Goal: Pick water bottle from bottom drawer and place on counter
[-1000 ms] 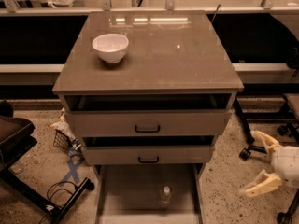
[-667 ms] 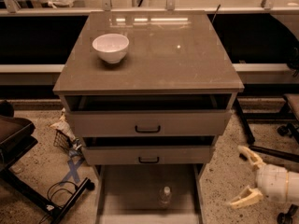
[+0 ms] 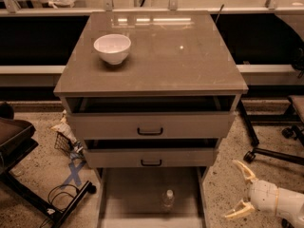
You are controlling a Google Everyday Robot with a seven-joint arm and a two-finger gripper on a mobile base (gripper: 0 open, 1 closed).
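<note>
The gripper (image 3: 237,190) hangs low with its fingers spread wide. The water bottle (image 3: 167,199) sits to its left, inside the open bottom drawer (image 3: 133,194). It should probably clear the drawer's side rail first, then close squarely across the bottle's body.

Speckled floor (image 3: 33,172), dark chair base (image 3: 33,196) at left; wheeled chair legs (image 3: 270,153) at right; end effector (image 3: 232,190) low right, fingers spread

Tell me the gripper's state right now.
Gripper: open, holding nothing, at lower right beside the bottom drawer, apart from the water bottle.
</note>
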